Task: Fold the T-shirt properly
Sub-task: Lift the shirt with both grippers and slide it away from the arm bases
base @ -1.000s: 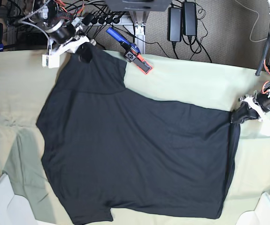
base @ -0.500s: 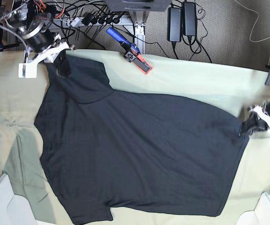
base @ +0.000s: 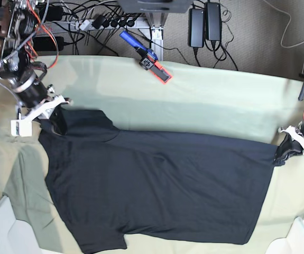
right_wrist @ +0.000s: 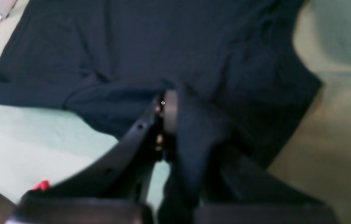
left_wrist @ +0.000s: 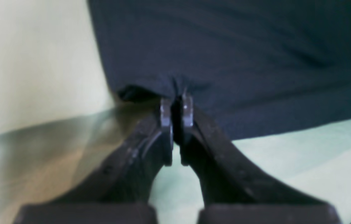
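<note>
The black T-shirt (base: pixel 157 185) lies plain side up across the pale green table cloth (base: pixel 204 100); no print shows. My left gripper (base: pixel 284 151), at the right of the base view, is shut on the shirt's right corner; the left wrist view shows its fingers (left_wrist: pixel 166 115) pinching the cloth edge (left_wrist: pixel 225 62). My right gripper (base: pixel 54 117), at the left of the base view, is shut on the shirt's upper left corner; in the right wrist view, black cloth (right_wrist: pixel 194 130) drapes over one finger.
A blue and orange tool (base: pixel 146 57) lies at the table's back edge. Cables and black power bricks (base: pixel 204 24) hang behind it. White bins stand at the front left (base: pixel 3 227) and front right corners (base: pixel 300 238).
My right gripper has pulled the shirt's upper left corner down and toward the front left. The folded top edge has come down and now runs straight between the two grippers. My left gripper has moved a little toward the front right.
</note>
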You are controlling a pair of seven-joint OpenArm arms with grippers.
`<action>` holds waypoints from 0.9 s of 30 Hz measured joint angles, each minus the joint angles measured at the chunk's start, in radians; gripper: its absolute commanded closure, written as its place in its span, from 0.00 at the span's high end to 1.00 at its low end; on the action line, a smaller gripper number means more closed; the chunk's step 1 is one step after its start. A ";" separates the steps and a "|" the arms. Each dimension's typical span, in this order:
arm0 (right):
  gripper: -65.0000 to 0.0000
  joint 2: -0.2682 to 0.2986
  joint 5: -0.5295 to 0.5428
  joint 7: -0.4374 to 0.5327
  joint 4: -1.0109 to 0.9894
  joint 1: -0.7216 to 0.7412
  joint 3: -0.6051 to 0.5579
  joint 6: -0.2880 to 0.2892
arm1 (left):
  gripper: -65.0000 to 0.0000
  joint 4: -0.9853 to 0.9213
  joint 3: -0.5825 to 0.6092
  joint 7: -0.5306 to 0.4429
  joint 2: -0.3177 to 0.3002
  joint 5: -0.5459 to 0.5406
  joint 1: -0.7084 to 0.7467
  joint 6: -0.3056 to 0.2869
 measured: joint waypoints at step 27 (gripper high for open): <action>0.00 0.050 -0.192 0.056 -0.612 0.601 -0.251 0.016 | 0.00 -0.627 0.289 -0.248 0.136 0.259 -0.543 -0.004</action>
